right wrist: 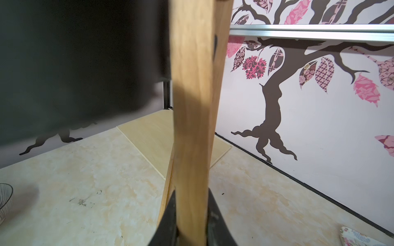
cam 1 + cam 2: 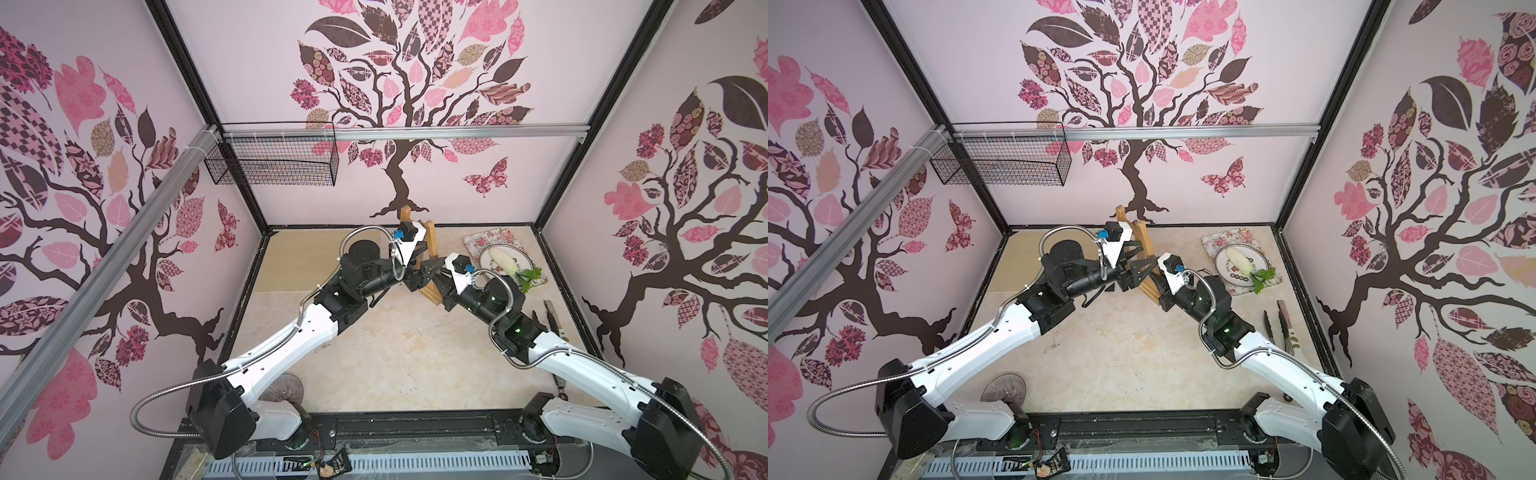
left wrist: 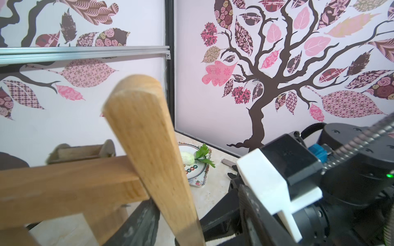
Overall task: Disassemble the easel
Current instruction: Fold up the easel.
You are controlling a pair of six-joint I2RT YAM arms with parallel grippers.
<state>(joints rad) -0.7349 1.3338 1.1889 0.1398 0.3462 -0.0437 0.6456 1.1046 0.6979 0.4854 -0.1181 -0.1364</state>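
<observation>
The marbled table (image 2: 395,353) fills the lower centre of both top views, with a pale plywood board (image 2: 307,262) lying flat on its back left part. Two white-and-black arms reach up from the bottom edge and meet just below frame centre.

There the easel (image 2: 433,241) stands upright, its top slat rising against the painted trunk on the back wall and its slatted ledge low between the two wrists.

The left gripper (image 2: 428,268) is at the easel's frame. In the left wrist view one dark finger (image 3: 140,223) sits against a slanting slat of the easel (image 3: 149,138), but the other finger is not clear, so its width cannot be told.

The right gripper (image 1: 189,221) is clamped narrow on an easel slat, with the black fingers (image 1: 166,223) pressed on either side of the wood.

Right of centre a floral tray (image 2: 478,243) carries a round plate (image 2: 488,257) with a white vegetable (image 2: 503,259) on it.
</observation>
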